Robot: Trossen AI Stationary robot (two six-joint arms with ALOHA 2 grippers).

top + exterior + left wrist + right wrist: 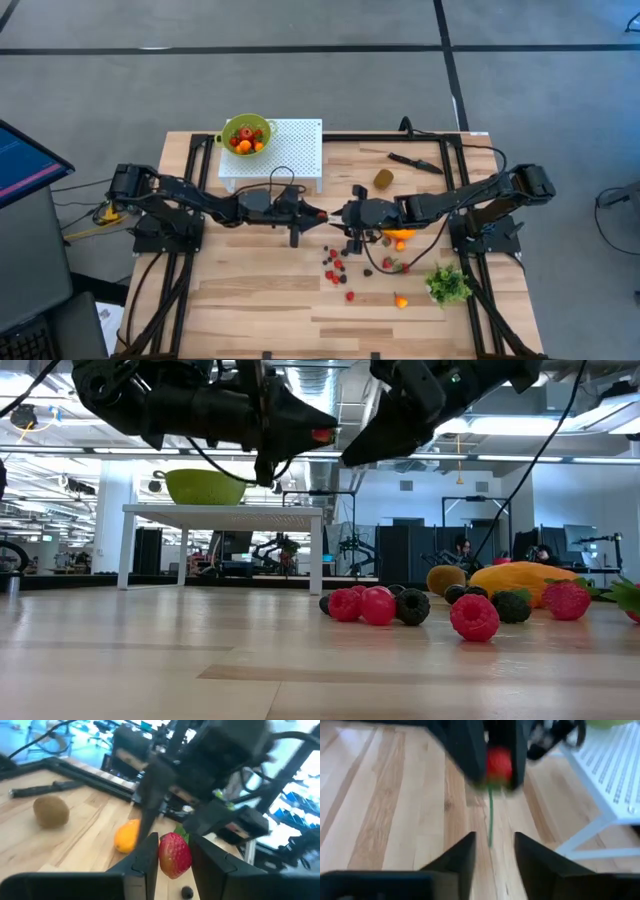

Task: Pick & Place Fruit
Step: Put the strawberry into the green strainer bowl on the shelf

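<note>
High view. Wooden surface point(250, 300) with both arms meeting near its middle. Left end effector point(318, 214) points right, clamped on a red strawberry point(321, 214); right end effector point(340, 215) points left, just beside it, fingers apart and empty. A white perforated stand point(290, 150) at the far edge carries a green bowl point(247, 132) holding red and orange fruit. Small red and dark berries point(336, 270) lie scattered in front of the right arm. An elongated orange fruit point(400, 236) lies partly under the right arm. A kiwi point(383, 179) rests alone toward the far side, near a black knife point(415, 161). A green leafy bunch point(448, 284) lies near the right front.

Low view. Both end effectors hang well above the surface, tips close together; the strawberry shows as a red spot at the left tip. Raspberries point(473, 616) and blackberries point(412, 606) lie on the wood, with the orange fruit and kiwi behind them.

Left wrist view. The strawberry sits pinched between the two dark fingers point(145, 857), green cap away from the camera. The right arm fills the background; kiwi and orange fruit lie on the wood below.

Right wrist view. Own fingers point(462, 855) stand apart with nothing between them. Ahead, the left end effector grips the strawberry, a thin green stem trailing from it.
</note>
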